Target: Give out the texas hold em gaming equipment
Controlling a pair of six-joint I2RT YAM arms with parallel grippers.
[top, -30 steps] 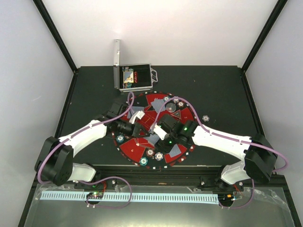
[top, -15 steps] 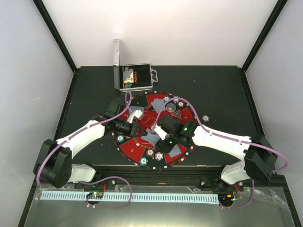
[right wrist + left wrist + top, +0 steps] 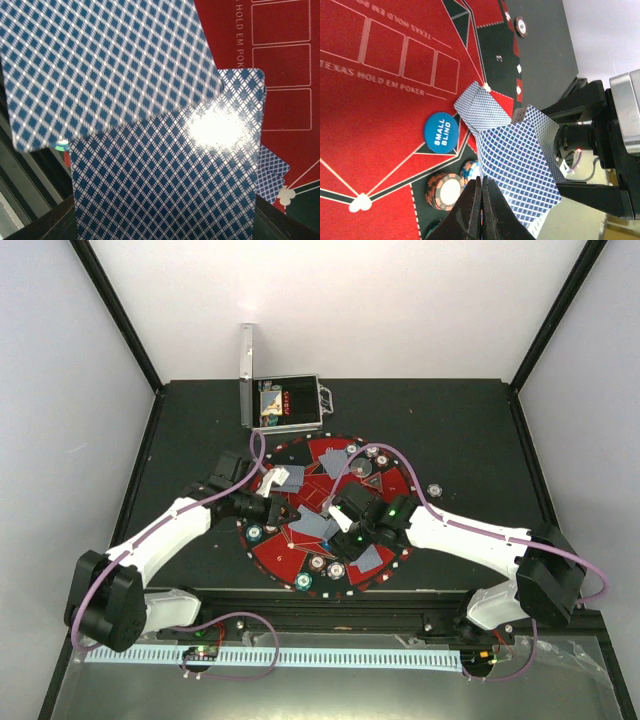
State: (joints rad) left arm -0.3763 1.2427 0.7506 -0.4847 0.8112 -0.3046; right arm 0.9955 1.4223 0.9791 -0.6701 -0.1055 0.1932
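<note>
"SMALL BLIND" on blue disc (image 3: 441, 133), "TEXAS HOLD EM POKER" on red mat (image 3: 370, 130), "3" on its black edge

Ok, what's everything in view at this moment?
mat: one, red and black, round, mid-table
case: one, silver, open, behind the mat
cards: several, blue-backed, on the mat and between the grippers
chips: several, mixed colours, by the mat's rim; one off it, right
disc: one, blue, "Small Blind", on the mat
table: one, black
left gripper: shut at a card's edge
right gripper: holding cards
</note>
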